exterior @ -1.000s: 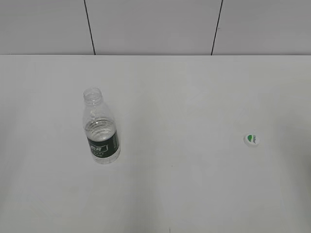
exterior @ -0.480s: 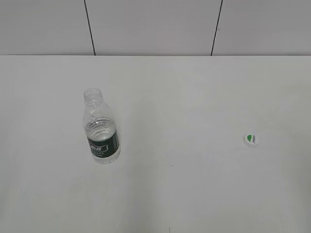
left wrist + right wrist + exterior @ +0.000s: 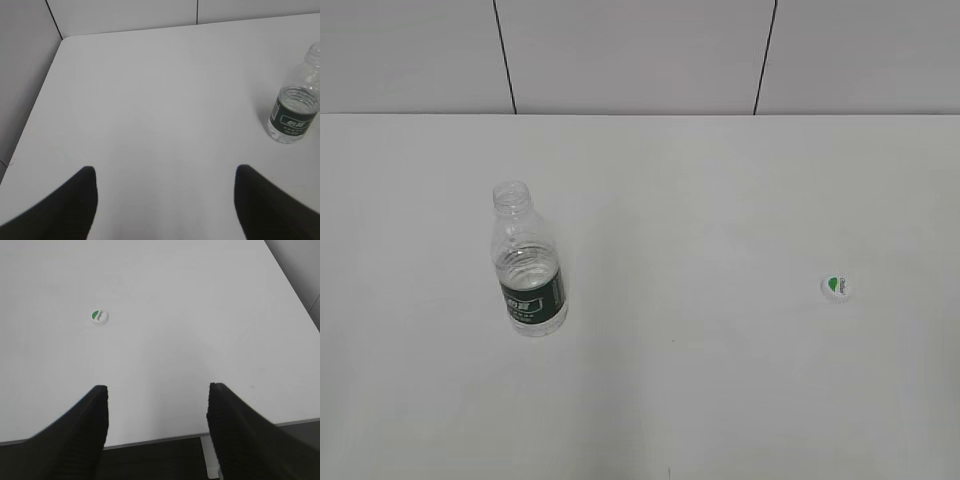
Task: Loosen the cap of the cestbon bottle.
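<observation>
Left gripper and right gripper both spread wide, holding nothing — right one over the table's near edge. Cestbon bottle upright, uncapped, left half. Cap lies well apart, toward the right edge.

Clear cestbon bottle with dark green, white-printed label; white cap with green leaf mark; white table; black gripper fingers.
</observation>
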Motion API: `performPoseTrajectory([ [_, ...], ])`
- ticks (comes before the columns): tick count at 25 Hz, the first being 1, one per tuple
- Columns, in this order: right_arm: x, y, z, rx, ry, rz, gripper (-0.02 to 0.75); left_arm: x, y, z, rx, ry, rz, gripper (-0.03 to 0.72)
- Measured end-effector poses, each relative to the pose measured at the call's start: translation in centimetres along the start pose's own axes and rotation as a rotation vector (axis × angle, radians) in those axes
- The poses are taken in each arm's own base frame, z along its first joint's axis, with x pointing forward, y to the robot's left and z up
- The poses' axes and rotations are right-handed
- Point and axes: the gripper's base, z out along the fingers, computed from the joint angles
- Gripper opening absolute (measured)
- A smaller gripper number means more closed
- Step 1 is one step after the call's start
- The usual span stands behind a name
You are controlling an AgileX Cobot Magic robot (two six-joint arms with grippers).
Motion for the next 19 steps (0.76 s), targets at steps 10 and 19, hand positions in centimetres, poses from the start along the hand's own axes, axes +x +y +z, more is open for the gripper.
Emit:
performPoseTrajectory([
  [10, -0.16, 0.10, 0.92, -0.005, -0.053, 0.004, 0.483, 0.05, 0.00, 0.07, 0.000, 0.002, 0.000, 0.510],
  [19, -0.17, 0.10, 0.92, -0.006, -0.054, 0.005, 0.482, 0.05, -0.03, 0.07, 0.003, 0.002, -0.001, 0.510],
])
